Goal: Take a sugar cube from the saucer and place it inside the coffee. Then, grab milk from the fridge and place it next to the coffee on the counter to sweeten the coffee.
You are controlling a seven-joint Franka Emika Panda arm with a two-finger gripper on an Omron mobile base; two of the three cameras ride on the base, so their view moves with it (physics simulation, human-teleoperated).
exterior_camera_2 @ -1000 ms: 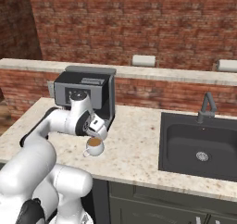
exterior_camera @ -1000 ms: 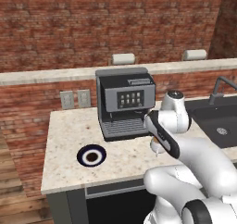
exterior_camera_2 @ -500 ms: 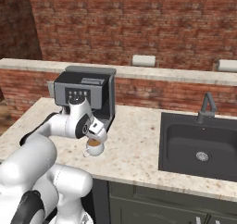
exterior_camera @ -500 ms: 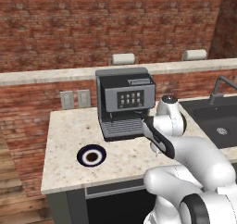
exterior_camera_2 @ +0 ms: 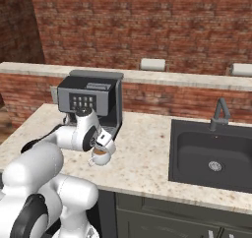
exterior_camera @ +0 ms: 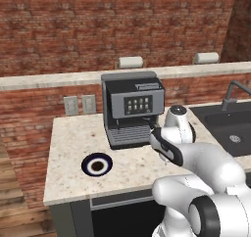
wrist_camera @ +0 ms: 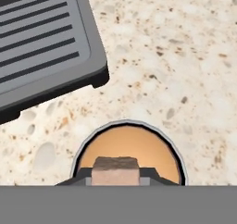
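hand view | gripper [wrist_camera: 115, 180] clamped on sugar cube [wrist_camera: 115, 170] | cube directly over coffee [wrist_camera: 132, 146]

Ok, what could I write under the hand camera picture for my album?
The hand holds a tiny tan sugar cube right over the round white cup of brown coffee, beside the grey espresso machine tray.

Espresso machine [exterior_camera: 131, 108] left of black sink [exterior_camera_2: 211, 156].
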